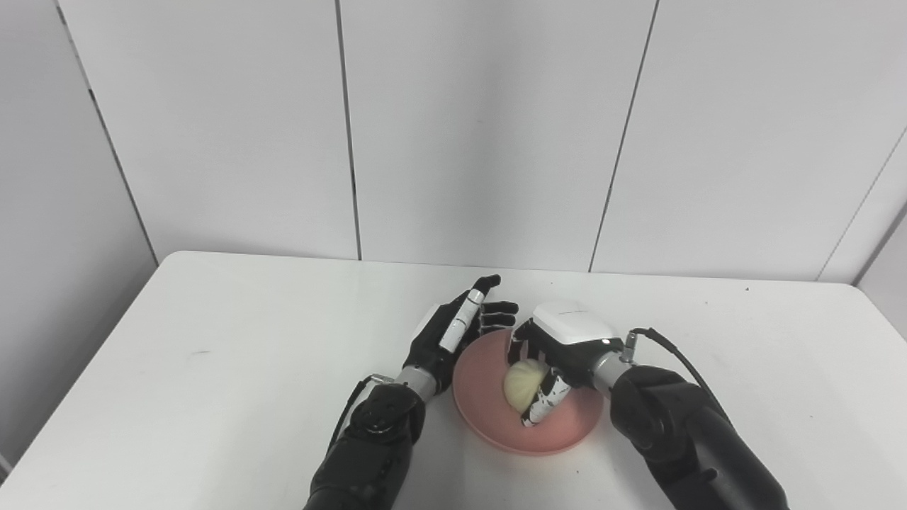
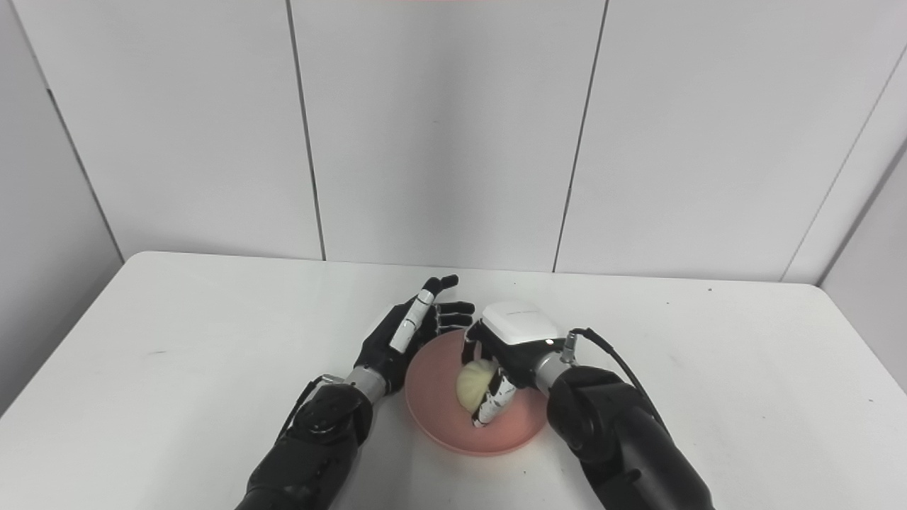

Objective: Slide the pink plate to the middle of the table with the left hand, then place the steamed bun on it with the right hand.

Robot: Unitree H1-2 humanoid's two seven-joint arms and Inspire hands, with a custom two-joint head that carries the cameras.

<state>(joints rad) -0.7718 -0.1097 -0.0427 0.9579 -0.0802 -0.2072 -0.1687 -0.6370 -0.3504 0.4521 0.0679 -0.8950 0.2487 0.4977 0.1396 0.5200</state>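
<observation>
The steamed bun [image 1: 523, 383] sits over the plate [image 1: 489, 423] mid-table [image 1: 212, 354], left hand [image 1: 453, 329] at the plate's left rim.

The plate [image 1: 489, 425] is a shallow round dish, salmon pink, sitting flat on the white worktop [image 1: 212, 368] about midway between its left and right edges and closer to the near edge than the far one. Its rim is a bit raised and the inside looks plain and smooth. The bun [image 1: 523, 384] is a pale, creamy-white round lump with faint pleats on its surface. It's over the middle of the plate, wrapped by the right robot hand [image 1: 556, 361], so I can't tell if its underside is actually touching the plate. The plate's right part is hidden behind that hand.
</observation>
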